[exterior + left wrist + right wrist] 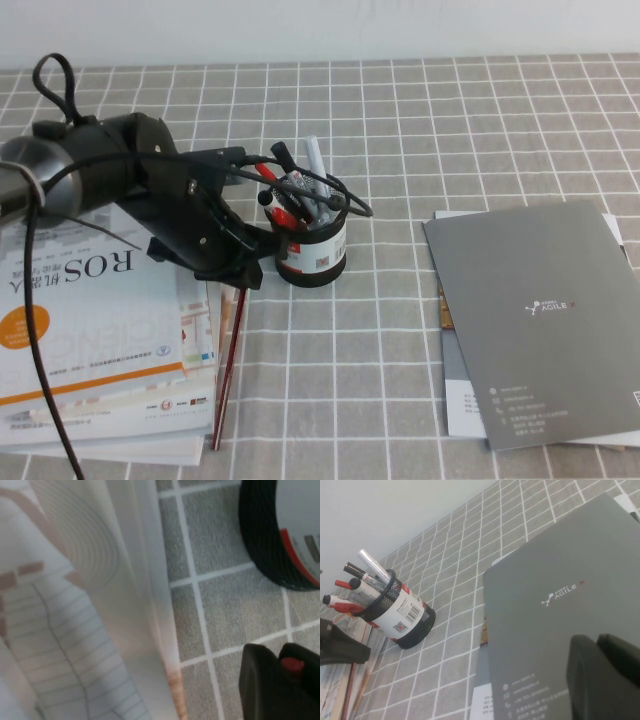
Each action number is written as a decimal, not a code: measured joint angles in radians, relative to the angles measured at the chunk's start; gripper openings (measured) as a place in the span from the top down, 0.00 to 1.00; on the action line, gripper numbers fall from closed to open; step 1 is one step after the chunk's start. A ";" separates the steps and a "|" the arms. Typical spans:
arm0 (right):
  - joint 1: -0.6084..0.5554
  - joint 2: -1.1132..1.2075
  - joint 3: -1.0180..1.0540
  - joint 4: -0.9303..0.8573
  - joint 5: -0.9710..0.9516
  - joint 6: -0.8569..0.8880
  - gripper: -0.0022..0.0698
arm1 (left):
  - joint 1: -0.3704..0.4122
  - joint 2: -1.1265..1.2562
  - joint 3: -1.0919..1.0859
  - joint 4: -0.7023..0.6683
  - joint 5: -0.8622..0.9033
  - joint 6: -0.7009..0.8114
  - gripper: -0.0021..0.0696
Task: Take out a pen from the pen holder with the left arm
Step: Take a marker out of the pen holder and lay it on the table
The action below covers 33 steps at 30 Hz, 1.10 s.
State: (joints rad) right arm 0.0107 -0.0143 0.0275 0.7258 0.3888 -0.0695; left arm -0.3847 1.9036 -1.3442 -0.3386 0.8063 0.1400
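Beside holder (pixel 312 256), left hand (pixel 238 279) shut above pencil; right hand (pixel 600 676) short of booklet (pixel 545 595).

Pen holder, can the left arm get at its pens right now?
Probably yes: the pens stick up uncovered from the pen holder, and the left pincer sits shut, low beside it, apparently above a red pencil; it must lift first. The right pincer is short of the grey booklet.

A desk in an office or lab is suggested. A pen holder (pixel 315 255) filled with pens (pixel 316 160) is set mid-table. Books (pixel 90 330) are stacked near left, and a grey brochure (pixel 535 320) is laid at the right on a checked cloth (pixel 400 130).
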 joint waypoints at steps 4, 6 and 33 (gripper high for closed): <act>0.000 0.000 0.000 0.000 0.000 0.000 0.99 | 0.018 0.000 0.000 0.000 -0.013 -0.006 0.82; 0.000 0.000 0.000 0.000 0.000 0.000 0.99 | 0.029 0.000 0.000 0.002 -0.011 -0.006 0.75; 0.000 0.000 0.000 0.000 0.000 0.000 0.99 | 0.066 -0.698 0.223 0.169 0.125 0.030 0.97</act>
State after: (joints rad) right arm 0.0107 -0.0143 0.0275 0.7258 0.3888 -0.0695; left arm -0.3192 1.2052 -1.1214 -0.1699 0.9314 0.1700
